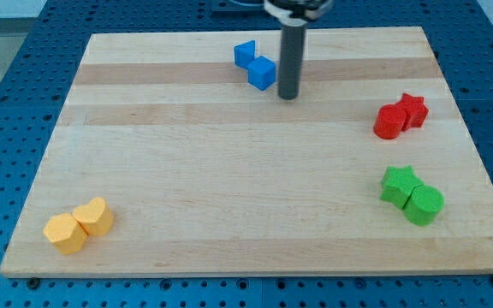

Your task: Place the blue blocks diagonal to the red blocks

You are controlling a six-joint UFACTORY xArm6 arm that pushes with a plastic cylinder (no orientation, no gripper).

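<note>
Eight blocks sit in four pairs on the wooden board (255, 180), and my tip (288, 96) rests near the view's top, just to the right of the blue pair. I have no fingers to spread or press together (only a straight dark rod), so nothing is pinched or held; the rod simply stands upright on the wood.

Both blue blocks lie close to the top edge, a little left of centre. A blue cube (263, 73) sits just beside my tip, on its left; whether we touch I cannot tell. Touching that cube, up and to the left, is a second blue block (245, 54) whose shape I cannot make out clearly.

Near the view's right edge, well apart from me, sits the red pair: a red cylinder (390, 121) with a red star (412, 109) pressed against it on the upper right. Below them, toward the bottom right, a green star (398, 186) touches a green cylinder (424, 205).

Far off in the bottom-left corner, two yellow-orange blocks sit together: an orange hexagon-like block (64, 233) and, to its upper right, a yellow heart-like block (94, 216).

Around the board runs a blue perforated table (15, 68).
</note>
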